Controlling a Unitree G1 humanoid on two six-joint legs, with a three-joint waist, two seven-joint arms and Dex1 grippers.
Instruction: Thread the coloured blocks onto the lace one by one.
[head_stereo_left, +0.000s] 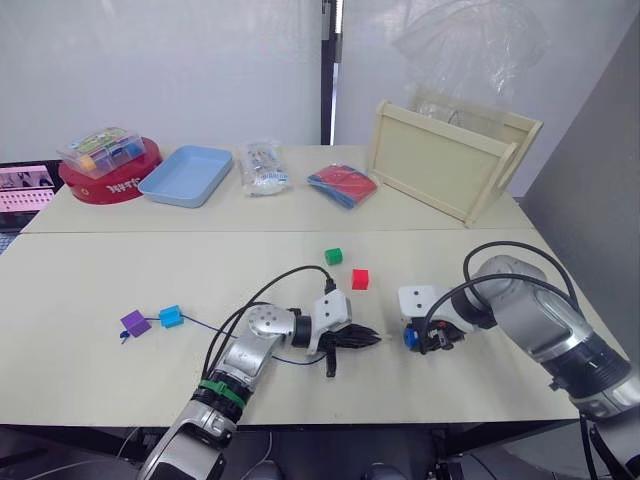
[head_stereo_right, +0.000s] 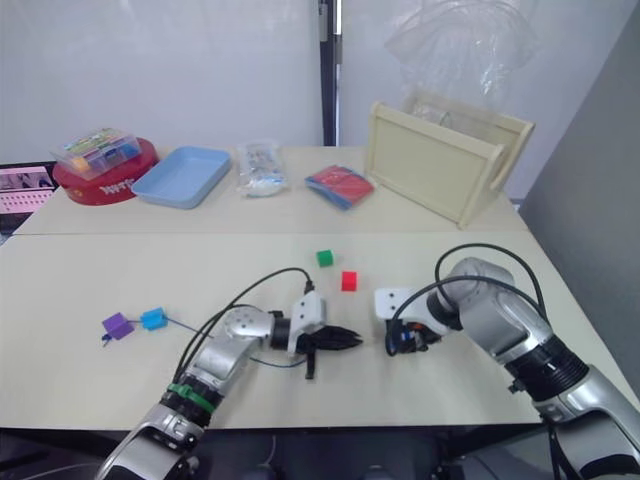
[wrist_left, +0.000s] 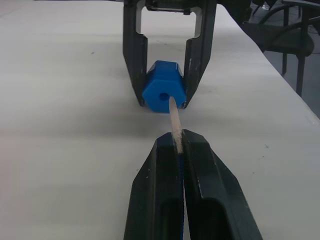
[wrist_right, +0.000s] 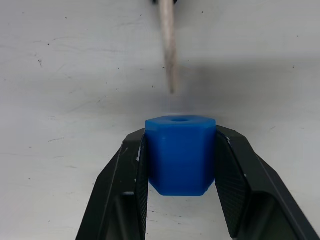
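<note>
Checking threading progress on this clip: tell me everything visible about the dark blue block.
The dark blue block looks like smooth, solid plastic, with bevelled corners and a round hole through it. The right gripper clamps it by two opposite sides just above the table, hole facing the left gripper. The lace's pale stiff tip points at the hole but has not yet entered.

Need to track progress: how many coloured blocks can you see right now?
5: purple block and light blue block on the lace, green block and red block loose mid-table, dark blue block in the right pincer.
</note>
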